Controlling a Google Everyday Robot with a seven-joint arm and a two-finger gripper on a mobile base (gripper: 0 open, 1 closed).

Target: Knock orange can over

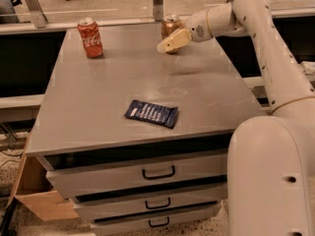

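Two cans stand upright at the far edge of the grey table (93, 102): a red Coca-Cola can (90, 37) at 11 o'clock and the orange can (171, 24) at about 12 o'clock. The gripper (162, 46) reaches in from 2 o'clock, its fingers wide open but seen edge-on as one wedge across the orange can's lower front. A dark blue snack packet (151, 113) lies flat towards 6 o'clock, well apart from both cans.

claw (169, 42): low in front of orange can (171, 25) | orange can: upright, far edge of table (98, 107)
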